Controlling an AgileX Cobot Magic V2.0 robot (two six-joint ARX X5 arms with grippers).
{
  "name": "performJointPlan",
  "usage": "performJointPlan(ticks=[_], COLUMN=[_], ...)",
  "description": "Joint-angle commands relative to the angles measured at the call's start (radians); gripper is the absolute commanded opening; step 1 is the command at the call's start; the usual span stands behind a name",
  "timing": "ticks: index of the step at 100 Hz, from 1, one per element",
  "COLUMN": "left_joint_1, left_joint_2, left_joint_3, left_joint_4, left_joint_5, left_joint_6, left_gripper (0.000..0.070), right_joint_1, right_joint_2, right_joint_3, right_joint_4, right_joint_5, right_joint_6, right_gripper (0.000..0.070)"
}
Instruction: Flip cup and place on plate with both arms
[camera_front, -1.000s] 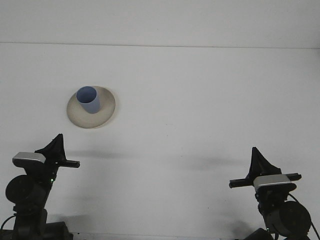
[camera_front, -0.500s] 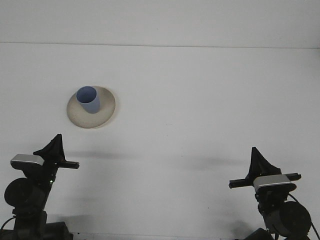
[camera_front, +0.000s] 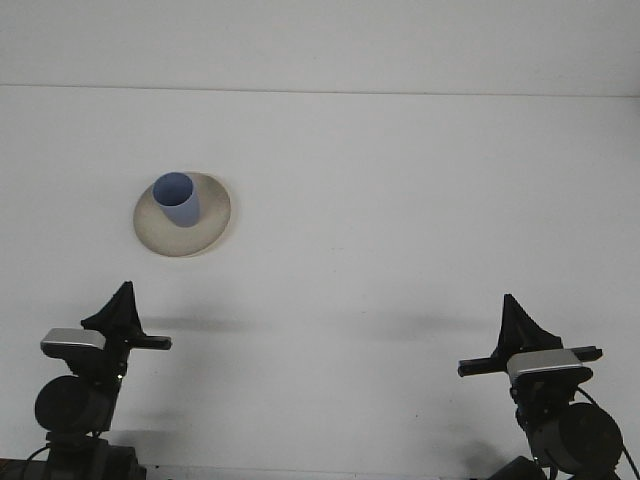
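Standing upright at upper left, the blue cup rests on the plate. Left gripper and right gripper sit low at the bottom corners, well apart from it; both are closed.

No writing, label, brand mark or number can be read anywhere from here. The blue cup, the plate and the white surface are all plain, and the arm housings down at seven and five o'clock carry no lettering I can make out.
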Motion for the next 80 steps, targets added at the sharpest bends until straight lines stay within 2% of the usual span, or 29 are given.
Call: performJointPlan(ticks=[1, 31, 80], left_joint_1=[-0.015, -0.016, -0.016], left_joint_2=[-0.029, -0.207, -0.201], left_joint_3=[-0.029, -0.174, -0.200], left_joint_4=[0.011, 0.001, 0.004], left_joint_5=[-0.018, -0.018, -0.017], left_joint_6=[0.000, 0.002, 0.005], left_gripper=[0.0012, 0.0012, 0.0012], right_joint_1=[0.005, 0.005, 0.005], right_joint_2=[0.000, 0.000, 0.000], right_joint_3=[0.003, 0.003, 0.003], right_joint_4=[0.010, 0.011, 0.014], right_joint_5=[0.000, 0.000, 0.000], right_joint_6=[-0.003, -0.003, -0.003], right_gripper=[0.0001, 0.0001, 0.0001])
